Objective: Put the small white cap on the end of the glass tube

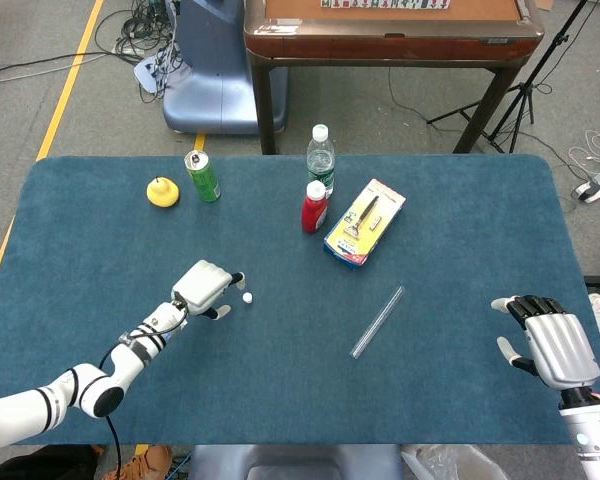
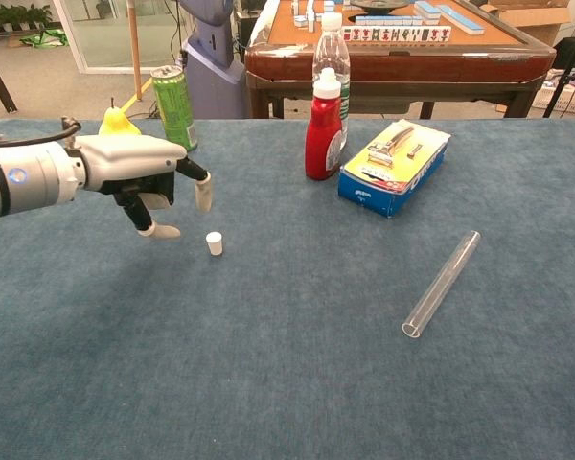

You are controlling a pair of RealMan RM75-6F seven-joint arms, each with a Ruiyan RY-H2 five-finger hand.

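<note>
Cap: one small white cap point(image 2: 214, 243), stubby cylinder, upright on blue felt surface point(image 1: 100, 240), just beside left hand point(image 1: 204, 288).
Tube: one clear glass tube point(image 2: 442, 283), lying mid-right.
Fingers: left apart, empty; right hand point(image 1: 548, 343) spread, empty.

Left robot hand point(image 1: 205, 288) beside white cap point(image 1: 247, 297)

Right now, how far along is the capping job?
Nothing is done yet: the cap sits loose on the table, apart from the tube, which lies untouched. In hand: the left hand hovers just beside the cap, fingers apart, not gripping it. The right hand is open near the table edge. Left: pick up cap, hold tube, fit them.
</note>
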